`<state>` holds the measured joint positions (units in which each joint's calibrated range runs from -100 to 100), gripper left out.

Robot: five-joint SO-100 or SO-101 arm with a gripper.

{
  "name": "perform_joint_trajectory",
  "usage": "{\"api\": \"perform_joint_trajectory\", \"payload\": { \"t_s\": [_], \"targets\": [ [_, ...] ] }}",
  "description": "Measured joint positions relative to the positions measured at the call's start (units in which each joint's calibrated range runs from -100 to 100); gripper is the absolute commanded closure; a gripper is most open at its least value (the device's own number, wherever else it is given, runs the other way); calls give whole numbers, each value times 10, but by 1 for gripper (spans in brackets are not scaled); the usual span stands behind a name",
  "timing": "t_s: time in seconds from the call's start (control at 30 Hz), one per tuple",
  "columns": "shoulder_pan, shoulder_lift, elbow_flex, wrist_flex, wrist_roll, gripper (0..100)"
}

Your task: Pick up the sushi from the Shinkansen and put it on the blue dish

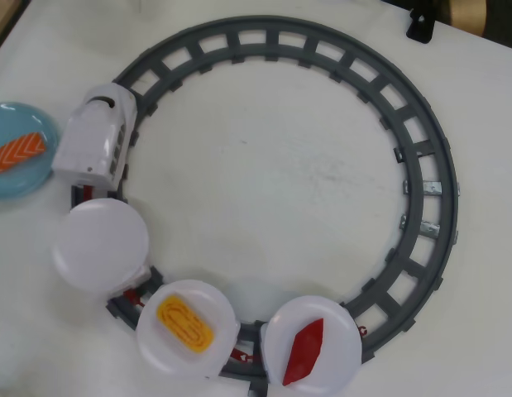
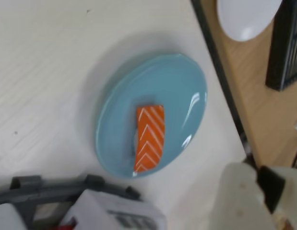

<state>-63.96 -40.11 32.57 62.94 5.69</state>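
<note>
Here the tool (image 2: 256, 201) is showing only as a blurry pale part at the bottom right corner of the wrist view, so I cannot tell whether it is open or closed; it is touching nothing visible and carrying nothing. The sushi (image 2: 149, 138) is lying flat on the blue dish (image 2: 179, 79), a bit below the dish centre in the wrist view, stripes facing up. In the overhead view the blue dish (image 1: 6, 180) is sitting at the left edge on the white desk (image 1: 264, 174), just beside the Shinkansen (image 1: 97, 136), which is standing on the grey track (image 1: 421, 165). Behind the train, three white plates are riding the track: an empty white plate (image 1: 100, 246), a plate with the yellow egg piece (image 1: 185, 324), and a plate with the red piece (image 1: 303, 351). A black clamp (image 1: 419, 25) is sitting at the top edge, well apart from the rest.
</note>
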Motion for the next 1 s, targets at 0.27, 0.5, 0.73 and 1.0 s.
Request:
{"api": "perform_joint_trajectory", "payload": {
  "t_s": [0.27,0.5,0.73,1.0],
  "targets": [
    [38,-220,265,-80,-20,97],
    [37,-400,406,-85,-20,97],
    [-7,-530,500,-85,-23,97],
    [-83,-574,524,-85,-43,97]
  ]
}}
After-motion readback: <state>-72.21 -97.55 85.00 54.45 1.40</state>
